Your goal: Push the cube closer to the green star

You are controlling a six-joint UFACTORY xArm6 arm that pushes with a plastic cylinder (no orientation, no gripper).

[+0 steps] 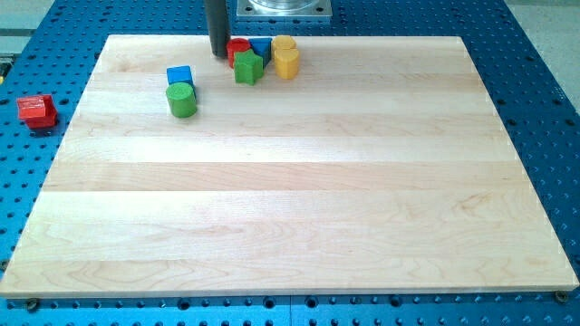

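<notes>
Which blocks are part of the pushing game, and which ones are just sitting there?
In the game:
blue cube
green star
my tip, at the view's top, just left of the star's cluster

Just lying about:
green cylinder
red block
small blue block
yellow blocks
red block off the wooden board
wooden board

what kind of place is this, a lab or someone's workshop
Most likely a robotics lab bench. A pale wooden board lies on a blue perforated metal table, small coloured blocks such as the green star block sit near the view's top, and my tip rests beside them.
</notes>
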